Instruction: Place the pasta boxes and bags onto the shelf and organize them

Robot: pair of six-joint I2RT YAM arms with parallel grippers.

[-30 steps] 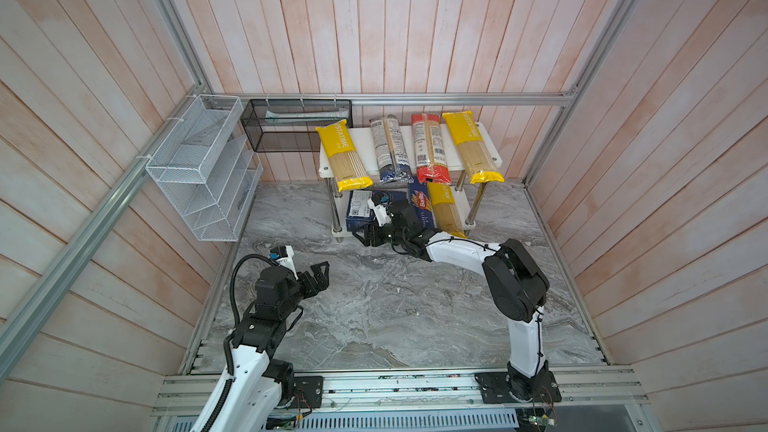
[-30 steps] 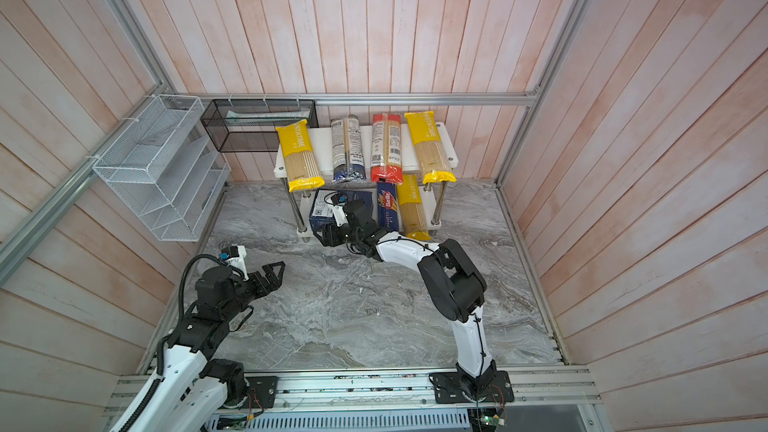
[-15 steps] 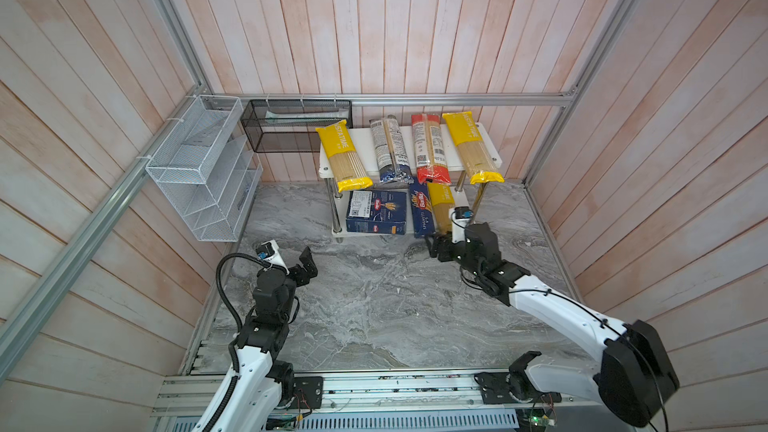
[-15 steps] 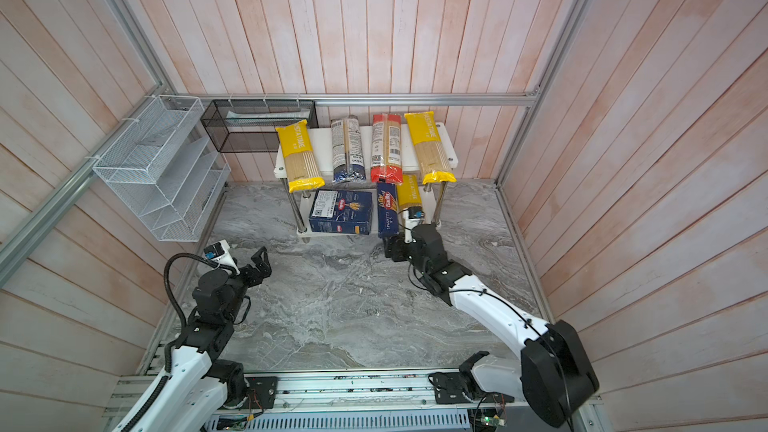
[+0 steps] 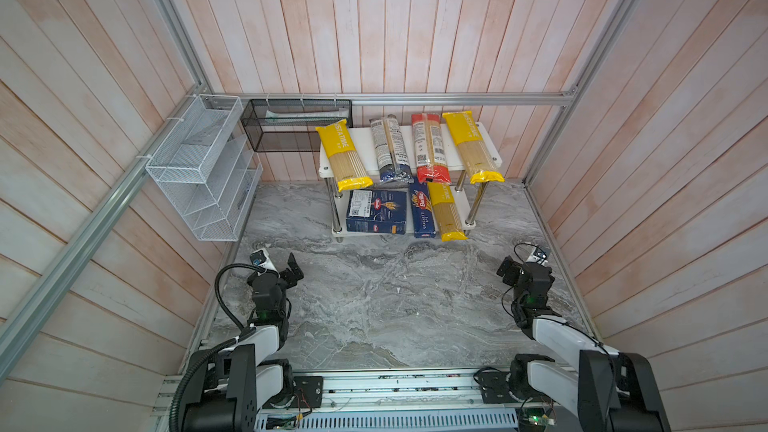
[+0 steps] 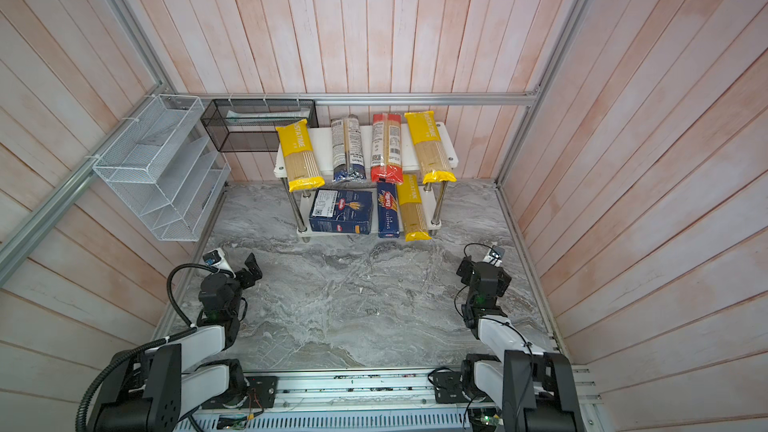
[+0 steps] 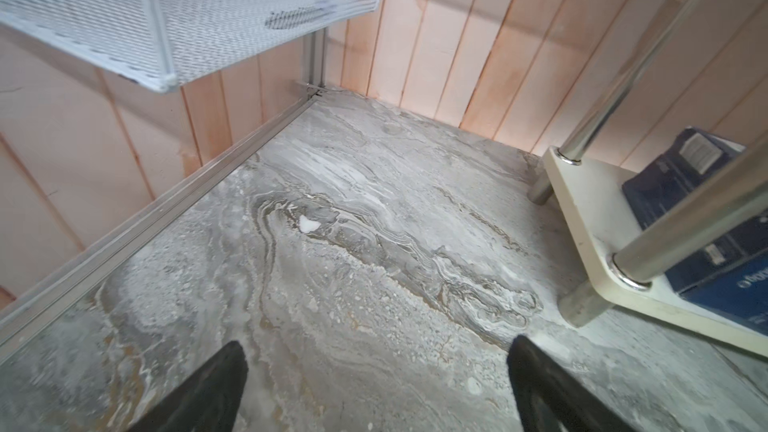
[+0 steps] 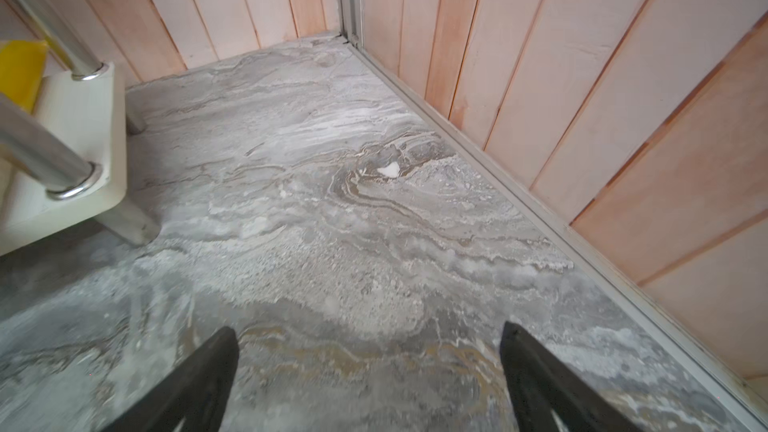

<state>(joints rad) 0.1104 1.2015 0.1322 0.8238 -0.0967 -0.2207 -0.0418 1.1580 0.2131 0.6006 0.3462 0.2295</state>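
"PASTATIME" runs along the left yellow bag [image 5: 343, 155] and the right yellow bag [image 5: 471, 147] on top of the shelf [image 5: 365, 145], and along the lower yellow bag [image 5: 445, 211]. The narrow blue box [image 5: 422, 211] reads "Barilla" and "SPAGHETTI n.5". The print on the wide blue box [image 5: 377, 211] is too small to read.

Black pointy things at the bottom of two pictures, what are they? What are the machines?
They are fingers of two robot arms, seen by cameras on their wrists. The two wide pictures come from two cameras high above. The left gripper and the right gripper are open and hold nothing. Pasta lies on the shelf: on top a yellow bag, a dark blue bag, a red bag and another yellow bag; below, a wide Barilla box, a narrow spaghetti box and a third yellow bag.
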